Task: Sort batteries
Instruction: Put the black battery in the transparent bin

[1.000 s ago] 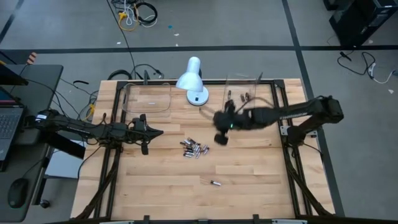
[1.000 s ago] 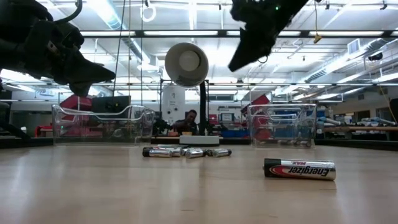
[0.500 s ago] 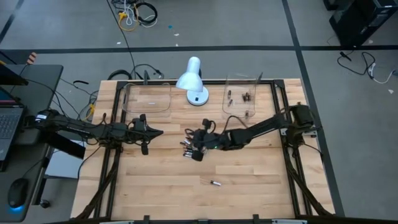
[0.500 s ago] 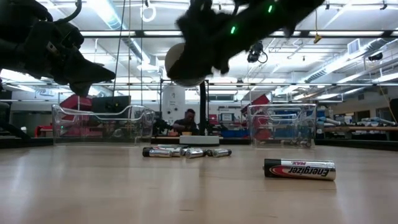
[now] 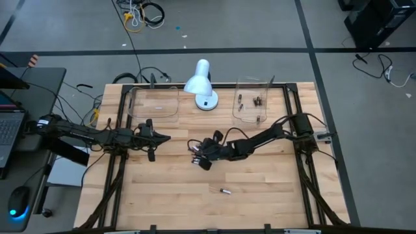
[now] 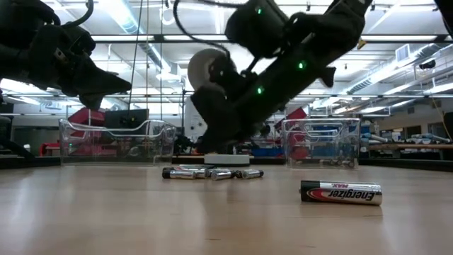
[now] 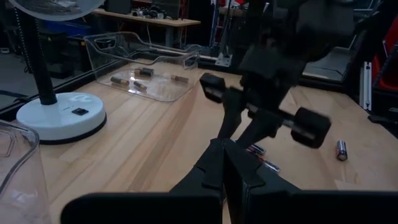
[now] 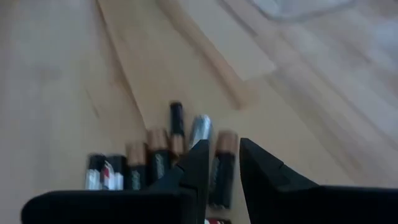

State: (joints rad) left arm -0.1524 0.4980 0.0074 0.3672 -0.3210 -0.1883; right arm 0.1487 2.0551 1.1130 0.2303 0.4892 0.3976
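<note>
Several batteries (image 5: 203, 156) lie in a loose pile on the wood near the table's middle, copper-and-black and silvery ones (image 8: 158, 162). My right gripper (image 5: 199, 158) hangs low over the pile, slanting down and open; its fingertips (image 8: 224, 149) stand on either side of one copper-and-black battery (image 8: 222, 171). I cannot tell whether they touch it. A single black battery (image 5: 225, 191) lies nearer the front edge (image 6: 341, 192). A few batteries (image 5: 255, 101) rest in the right clear tray. My left gripper (image 5: 162, 138) waits shut above the table's left part.
A white desk lamp (image 5: 201, 83) stands at the far middle. One clear tray (image 5: 154, 102) sits to its left and another clear tray (image 5: 239, 112) to its right. Bare wood stretches along the near half of the table (image 5: 162, 201).
My right gripper has swung from beside the right tray toward the table's left and near edge, and has come down from high up to just over the battery pile, rolling a little on the way. The batteries have stayed where they lay.
</note>
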